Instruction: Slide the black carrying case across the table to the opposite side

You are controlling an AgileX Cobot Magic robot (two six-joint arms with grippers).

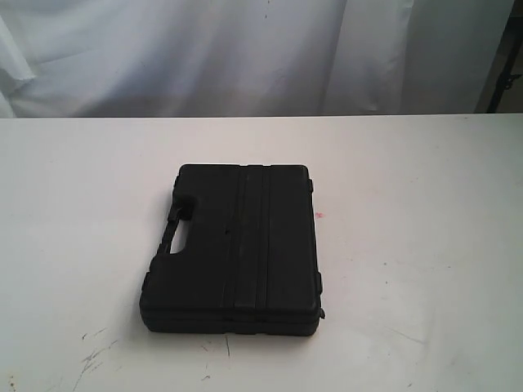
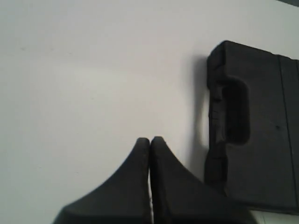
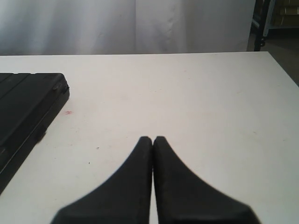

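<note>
The black carrying case (image 1: 235, 247) lies flat near the middle of the white table (image 1: 425, 212), its handle cut-out on the left side. No gripper shows in the exterior view. In the left wrist view my left gripper (image 2: 150, 140) is shut and empty over bare table, beside the case's handle side (image 2: 254, 126) and apart from it. In the right wrist view my right gripper (image 3: 153, 139) is shut and empty above the table, with a corner of the case (image 3: 28, 112) off to one side. A tiny red speck (image 1: 319, 216) marks the table by the case.
A white curtain (image 1: 245, 49) hangs behind the table's far edge. Dark scuff marks (image 1: 94, 355) lie on the table near its front left. A dark frame (image 1: 502, 73) stands at the back right, past the table's edge.
</note>
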